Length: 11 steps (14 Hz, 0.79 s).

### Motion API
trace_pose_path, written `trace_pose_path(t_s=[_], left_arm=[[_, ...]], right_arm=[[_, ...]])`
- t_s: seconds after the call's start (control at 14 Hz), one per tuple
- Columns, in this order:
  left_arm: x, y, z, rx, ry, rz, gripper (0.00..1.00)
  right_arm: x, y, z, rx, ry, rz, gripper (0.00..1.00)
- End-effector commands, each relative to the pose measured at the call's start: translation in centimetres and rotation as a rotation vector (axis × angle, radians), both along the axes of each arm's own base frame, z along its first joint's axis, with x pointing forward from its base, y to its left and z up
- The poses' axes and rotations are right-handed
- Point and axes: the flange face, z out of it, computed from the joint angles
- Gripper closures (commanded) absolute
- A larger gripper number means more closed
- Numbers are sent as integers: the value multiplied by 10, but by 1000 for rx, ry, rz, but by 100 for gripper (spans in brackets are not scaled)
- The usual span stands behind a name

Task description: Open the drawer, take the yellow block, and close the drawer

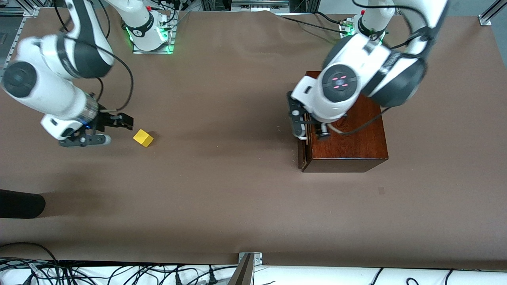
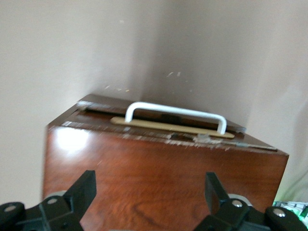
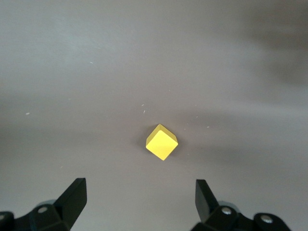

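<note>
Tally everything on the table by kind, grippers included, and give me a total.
Wooden boxes with a drawer: 1
Yellow blocks: 1
Grippers: 2, the left gripper open over the box edge, the right gripper open beside the block
Total: 4

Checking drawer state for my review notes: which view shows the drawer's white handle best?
The left wrist view: the white handle spans the drawer front, unobstructed past the open left gripper. In the front view the left arm hides most of the handle; the box top and near side show. The right wrist view shows none of it.
</note>
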Motion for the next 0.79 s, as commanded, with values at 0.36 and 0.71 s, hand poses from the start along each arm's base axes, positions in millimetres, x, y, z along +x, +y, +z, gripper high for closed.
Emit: trace_pose_path(t_s=[0.36, 0.71], left_arm=[[33, 129, 125, 96, -146, 190, 0], [35, 184, 160, 65, -273, 488, 0]], right_arm=[[-20, -1, 105, 33, 18, 58, 0], [-29, -17, 117, 69, 40, 74, 0]])
